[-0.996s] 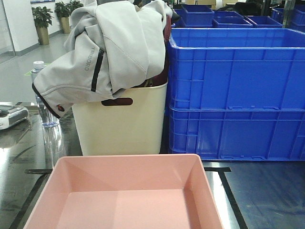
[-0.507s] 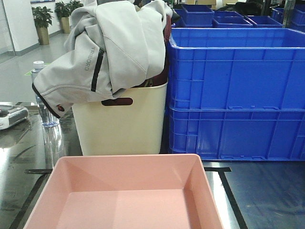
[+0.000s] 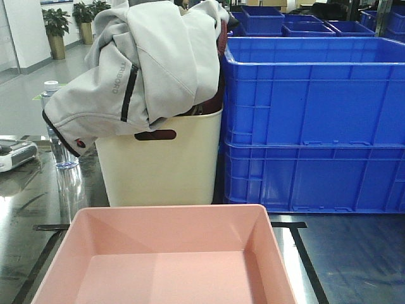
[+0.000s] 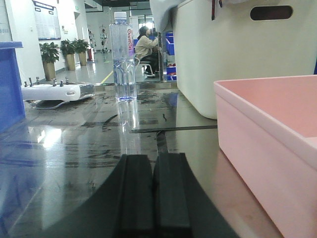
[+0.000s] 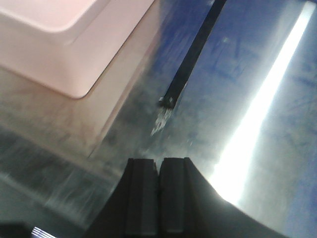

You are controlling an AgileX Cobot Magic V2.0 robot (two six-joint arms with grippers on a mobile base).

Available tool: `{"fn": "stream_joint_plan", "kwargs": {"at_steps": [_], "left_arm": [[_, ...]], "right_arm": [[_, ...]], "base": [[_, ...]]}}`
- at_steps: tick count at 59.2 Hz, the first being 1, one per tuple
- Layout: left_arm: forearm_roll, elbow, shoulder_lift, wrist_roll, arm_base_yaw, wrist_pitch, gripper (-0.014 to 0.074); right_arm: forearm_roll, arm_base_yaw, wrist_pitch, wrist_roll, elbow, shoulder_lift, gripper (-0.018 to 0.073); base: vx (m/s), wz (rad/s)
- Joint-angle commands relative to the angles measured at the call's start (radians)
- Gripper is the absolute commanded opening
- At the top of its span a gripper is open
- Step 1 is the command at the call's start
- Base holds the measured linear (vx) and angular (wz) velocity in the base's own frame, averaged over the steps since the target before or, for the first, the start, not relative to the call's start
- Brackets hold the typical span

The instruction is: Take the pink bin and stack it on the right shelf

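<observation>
The pink bin (image 3: pixel 166 259) sits empty on the shiny table top, inside black tape lines. It also shows in the left wrist view (image 4: pixel 267 139) and the right wrist view (image 5: pixel 64 39). My left gripper (image 4: pixel 154 159) is shut and empty, low over the table to the left of the bin. My right gripper (image 5: pixel 158 161) is shut and empty above the table, to the right of the bin's corner. Neither gripper touches the bin.
A cream tub (image 3: pixel 161 164) with a grey jacket (image 3: pixel 145 63) stands behind the bin. Stacked blue crates (image 3: pixel 316 120) stand at the back right. A water bottle (image 4: pixel 123 57) and a white device (image 4: pixel 57 91) are at the left. A black tape strip (image 5: pixel 190 54) crosses the table.
</observation>
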Motion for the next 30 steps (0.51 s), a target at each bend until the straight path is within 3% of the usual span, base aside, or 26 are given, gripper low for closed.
{"fn": "stream_joint_plan", "kwargs": {"at_steps": [1,7,15,21,30], "left_arm": [[-0.011,0.014,-0.019,0.001,-0.001,-0.083,-0.0006],[-0.011,0.014,-0.019,0.001,-0.001,-0.083,-0.0006],[-0.011,0.014,-0.019,0.001,-0.001,-0.083,-0.0006],[-0.011,0.014,-0.019,0.001,-0.001,-0.083,-0.0006],[-0.011,0.014,-0.019,0.001,-0.001,-0.083,-0.0006]], "right_arm": [[0.011,-0.106,-0.254,-0.106,0.079,-0.063,-0.0009],[0.011,-0.241,-0.52,-0.111,0.242,-0.172,-0.0009],[0.012,-0.378,-0.743,-0.104,0.39,-0.307,-0.0009],[0.043,-0.435,-0.819,-0.1,0.45,-0.364,-0.0009],[0.163,-0.478,-0.976,-0.082,0.556,-0.375,-0.0009]], "base": [[0.0,0.0],[0.0,0.0],[0.0,0.0],[0.0,0.0],[0.0,0.0]]}}
